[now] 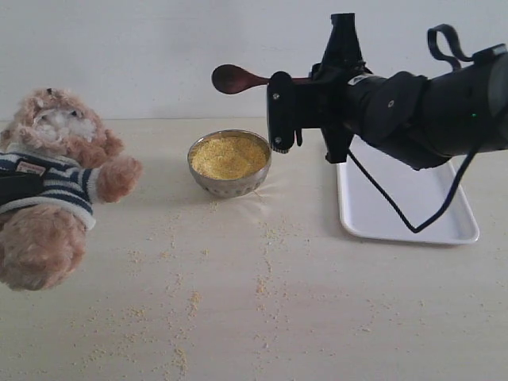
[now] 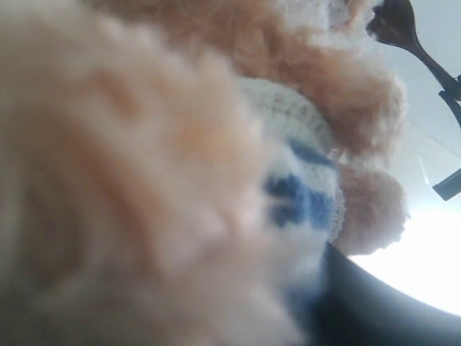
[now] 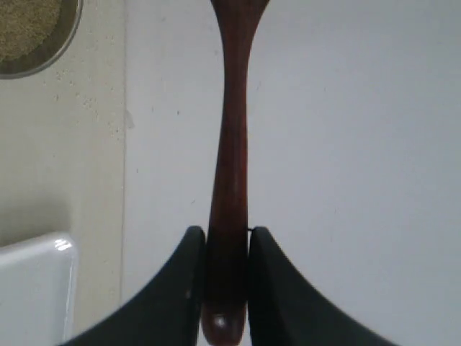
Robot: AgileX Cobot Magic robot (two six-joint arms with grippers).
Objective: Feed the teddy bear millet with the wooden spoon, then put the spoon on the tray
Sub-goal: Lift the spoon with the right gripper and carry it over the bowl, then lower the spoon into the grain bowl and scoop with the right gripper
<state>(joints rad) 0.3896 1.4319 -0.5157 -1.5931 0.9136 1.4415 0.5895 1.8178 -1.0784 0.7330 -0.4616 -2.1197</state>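
Observation:
The teddy bear [image 1: 55, 182] sits tilted at the left edge, its striped shirt pinched by my left gripper [image 1: 12, 189]. In the left wrist view its fur [image 2: 144, 180] fills the space beside one dark finger [image 2: 374, 303]. My right gripper [image 1: 313, 79] is shut on the handle of the wooden spoon [image 1: 230, 79], held level in the air above and behind the bowl. Both pads press the handle [image 3: 229, 158] at my right gripper [image 3: 227, 234]. The spoon [image 2: 395, 21] also shows from the left wrist. Millet [image 1: 228, 155] fills the metal bowl [image 1: 230, 184]. The white tray [image 1: 397, 214] lies under the right arm.
Loose millet grains [image 1: 190, 302] are scattered over the beige table in front of the bowl and toward the near edge. A black cable [image 1: 397, 214] hangs from the right arm over the tray. A white wall stands behind the table.

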